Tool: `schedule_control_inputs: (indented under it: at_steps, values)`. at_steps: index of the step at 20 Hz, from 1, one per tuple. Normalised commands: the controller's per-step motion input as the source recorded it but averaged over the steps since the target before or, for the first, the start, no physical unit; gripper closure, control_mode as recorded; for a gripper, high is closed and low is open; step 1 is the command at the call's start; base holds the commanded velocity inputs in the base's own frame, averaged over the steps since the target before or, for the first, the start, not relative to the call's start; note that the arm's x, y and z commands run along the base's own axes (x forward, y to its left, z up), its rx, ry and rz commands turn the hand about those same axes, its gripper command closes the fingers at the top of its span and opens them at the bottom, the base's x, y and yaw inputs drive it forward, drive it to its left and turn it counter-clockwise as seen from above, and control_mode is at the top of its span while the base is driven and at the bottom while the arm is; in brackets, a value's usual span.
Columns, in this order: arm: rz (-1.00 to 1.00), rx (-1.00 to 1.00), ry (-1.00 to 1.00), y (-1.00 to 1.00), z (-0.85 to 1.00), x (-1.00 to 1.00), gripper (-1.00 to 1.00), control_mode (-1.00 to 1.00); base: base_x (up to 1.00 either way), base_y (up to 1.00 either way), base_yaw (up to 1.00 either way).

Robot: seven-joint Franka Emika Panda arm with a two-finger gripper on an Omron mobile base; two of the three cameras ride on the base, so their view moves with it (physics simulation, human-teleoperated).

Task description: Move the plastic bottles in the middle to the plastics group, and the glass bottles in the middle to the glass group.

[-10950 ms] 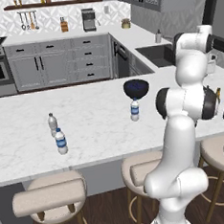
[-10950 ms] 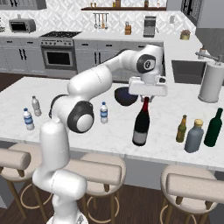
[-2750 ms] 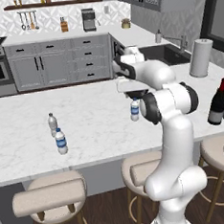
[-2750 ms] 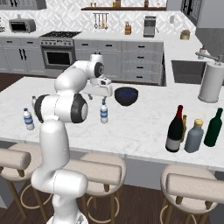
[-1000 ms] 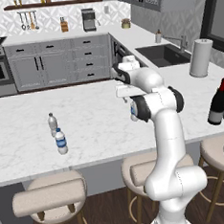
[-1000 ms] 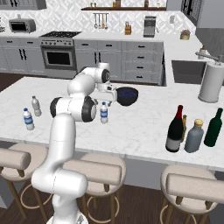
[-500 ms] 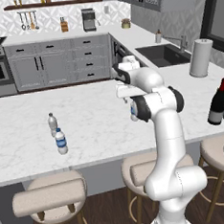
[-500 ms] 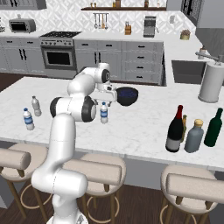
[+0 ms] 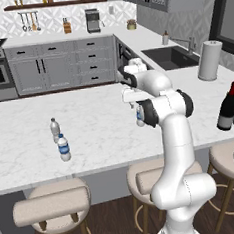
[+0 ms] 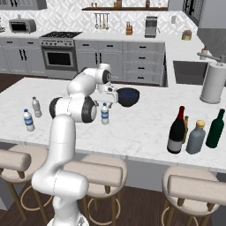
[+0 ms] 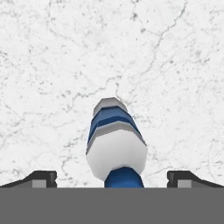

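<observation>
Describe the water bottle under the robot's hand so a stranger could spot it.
On the marble island, left of the dark blue bowl, stands a small clear water bottle. It has a blue label and stands alone mid-counter, unlike the two water bottles at the far left.

White marble island counter (image 9: 90, 136) with padded stools (image 9: 51, 207), grey cabinets (image 10: 141, 59), oven range (image 10: 59, 55), dark wood floor (image 10: 145, 207).
</observation>
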Motion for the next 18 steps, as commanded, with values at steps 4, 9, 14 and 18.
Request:
schedule_control_inputs:
  at_steps: [4, 9, 14, 18]
  values:
    - [0.0, 0.0, 0.0, 0.0, 0.0, 0.02, -1.0, -1.0, 0.0, 0.0, 0.0]
    - [0.0, 0.0, 0.0, -0.04, 0.0, 0.04, -1.0, -1.0, 0.0, 0.0, 0.0]
    - [0.0, 0.0, 0.0, -0.04, -0.01, 0.1, -1.0, -1.0, 0.0, 0.0, 0.0]
    - [0.0, 0.0, 0.0, -0.02, -0.03, 0.01, -1.0, -1.0, 0.0, 0.0, 0.0]
